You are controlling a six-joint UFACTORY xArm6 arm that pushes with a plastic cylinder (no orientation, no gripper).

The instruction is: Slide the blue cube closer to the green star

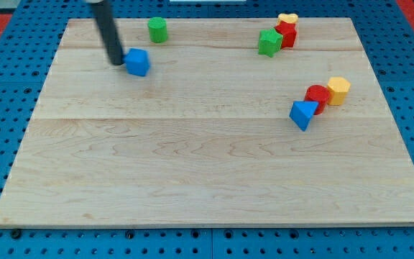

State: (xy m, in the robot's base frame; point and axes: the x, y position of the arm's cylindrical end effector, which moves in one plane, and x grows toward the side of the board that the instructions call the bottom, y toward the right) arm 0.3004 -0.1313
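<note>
The blue cube (138, 62) sits on the wooden board (207, 165) near the view's upper left. My tip (114, 61) is just left of the blue cube, touching or almost touching its left side. The green star (269, 42) lies far to the right near the view's top, pressed against a red block (287, 34).
A green cylinder (157, 29) stands above and right of the blue cube. A yellow heart (287, 18) sits atop the red block's far side. At the right, a blue triangular block (303, 114), a red cylinder (317, 96) and a yellow hexagonal block (338, 89) cluster together.
</note>
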